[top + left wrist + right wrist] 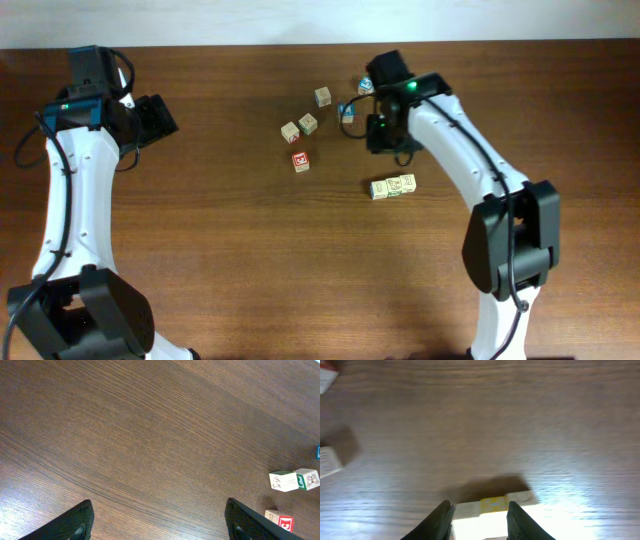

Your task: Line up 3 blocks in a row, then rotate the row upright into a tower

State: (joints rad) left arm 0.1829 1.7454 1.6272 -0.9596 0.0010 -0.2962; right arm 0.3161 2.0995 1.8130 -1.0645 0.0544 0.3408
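1. The wooden table (200, 230) fills the overhead view. Its far edge runs along the top, and there is broad bare wood across the left half and along the near side.
2. The left arm (65, 190) stands off on the left, well apart from every cube. The right arm (460, 140) reaches in from the near right corner towards the cluster.
3. The left gripper (159, 519) has its fingers spread wide, with only bare wood grain between them.
4. The right gripper (480, 508) is raised above the table with a cube seen below between its fingers. The pads are clear of it.
5. That is the yellow-patched cube (492, 505). It sits on the table with its shadow behind it and open wood beyond.
6. A row of three cubes (394, 186) lies touching, just on the near side of the right arm.
7. The green-edged cube (283, 481) and the picture-faced cube (308, 479) sit side by side left of the right gripper.
8. The red-faced cube (301, 161) is on their near side, a lone pale cube (323, 96) is further back, and a blue-and-white cube (366, 86) lies closest to the far edge.
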